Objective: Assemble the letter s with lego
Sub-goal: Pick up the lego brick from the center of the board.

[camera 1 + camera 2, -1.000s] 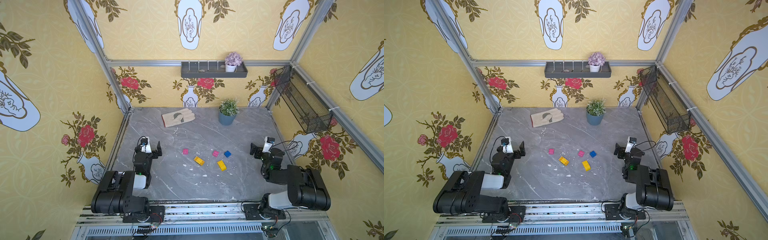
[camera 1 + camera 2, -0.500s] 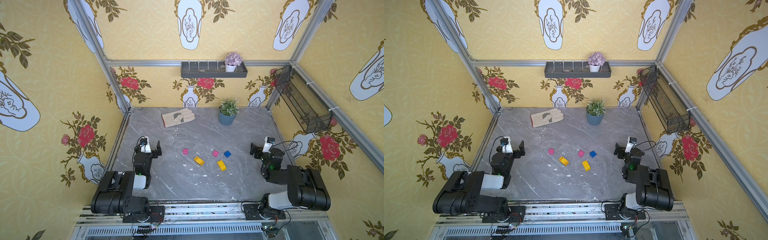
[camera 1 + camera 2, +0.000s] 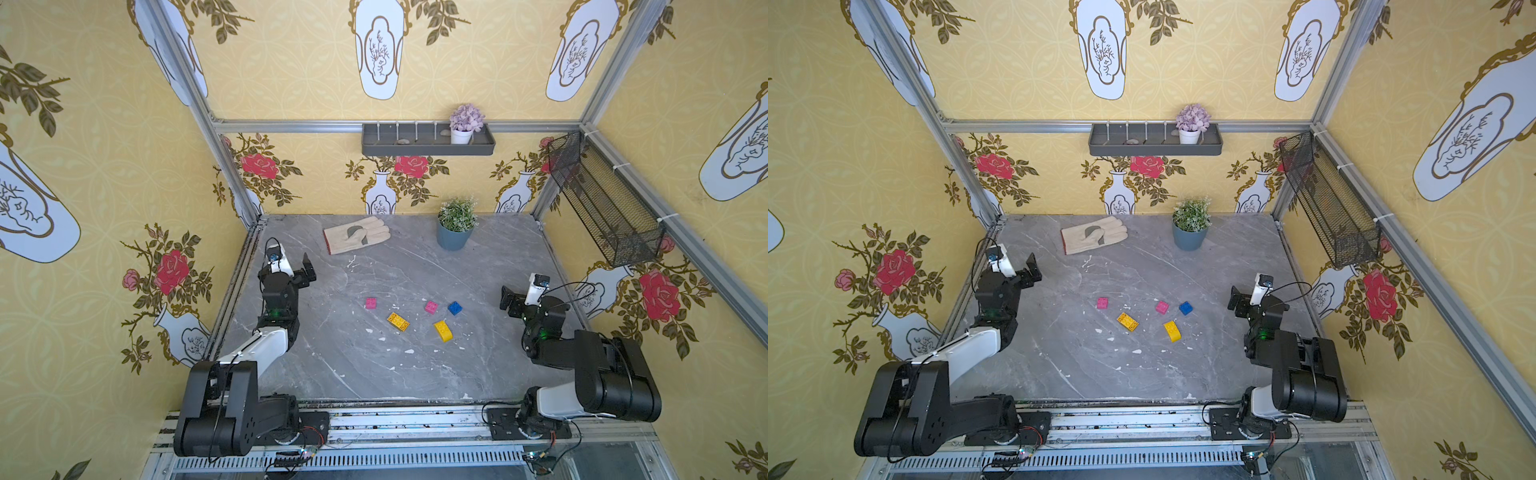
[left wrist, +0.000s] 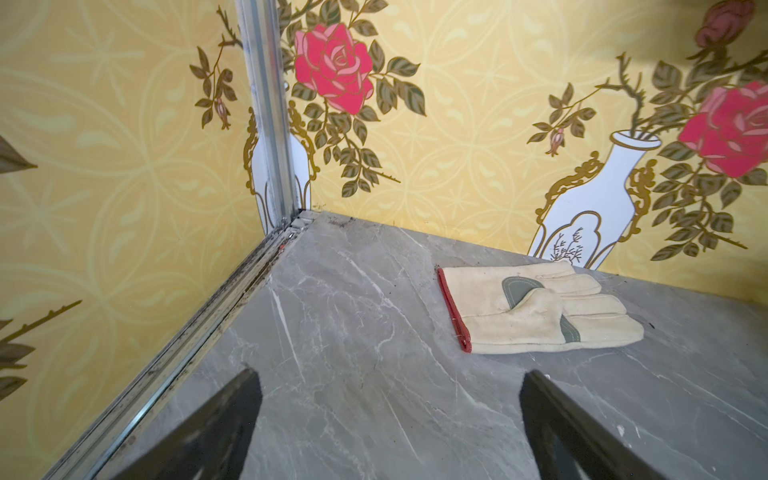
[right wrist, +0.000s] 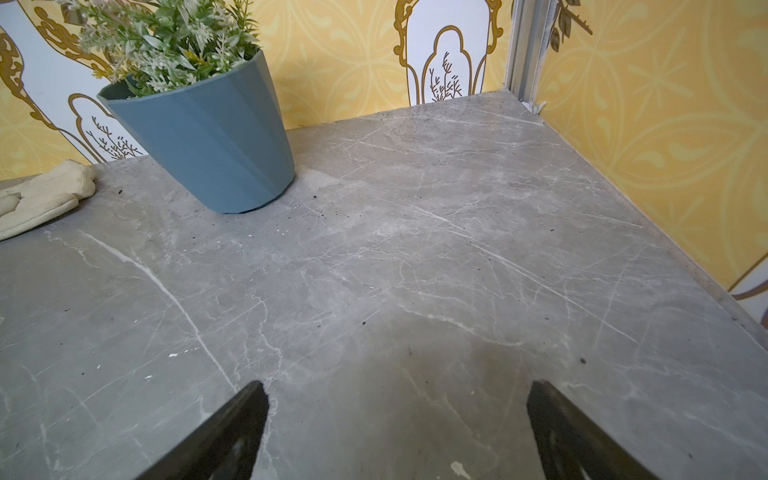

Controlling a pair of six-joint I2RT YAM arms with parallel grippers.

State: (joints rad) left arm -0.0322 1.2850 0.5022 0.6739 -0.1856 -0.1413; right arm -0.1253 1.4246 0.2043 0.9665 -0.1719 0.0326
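**Only the left arm moves: five bricks loose, both grippers empty**

Over the last second only the left arm changes. It has risen, while the right arm keeps the same parked pose and no brick shifts. I judge the task unstarted, with no part of the letter S formed.

The lego lies scattered at the centre of both top views on the grey table (image 3: 374,374). There is a pink brick (image 3: 371,303) at left and a yellow brick (image 3: 398,322) lower right of it. Further right, a second pink brick (image 3: 431,307) and the blue brick (image 3: 455,308) lie side by side. A second yellow brick (image 3: 443,331) lies below them, perhaps on its side, though it is too small to be sure. None touches another.

The left gripper (image 4: 388,386) is spread wide and empty. It sits at mid-left in the top views, well apart from the nearest pink brick, and its wrist view shows only the glove (image 4: 536,309). The right gripper (image 5: 397,392), equally spread and empty, sits at mid-right, nearer the blue brick but clear of it.
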